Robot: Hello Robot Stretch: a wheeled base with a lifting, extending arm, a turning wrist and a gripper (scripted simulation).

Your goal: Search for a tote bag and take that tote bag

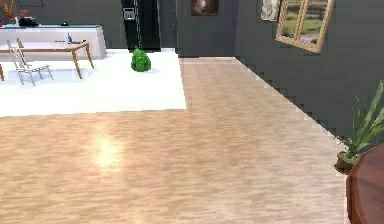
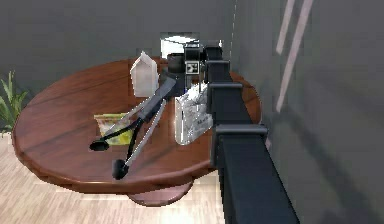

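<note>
On round table [image 2: 60,120], pale bag-like thing [image 2: 190,115] seen: prob. soft, light; best taken at top. Gripper [image 2: 107,160] empty.

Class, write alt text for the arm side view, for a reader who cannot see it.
A dark square robot arm reaches over a round reddish-brown wooden table, its gripper near a flat yellowish item; it holds nothing. A white carton-shaped thing and a pale bag-like thing stand nearby, before a grey wall.
</note>
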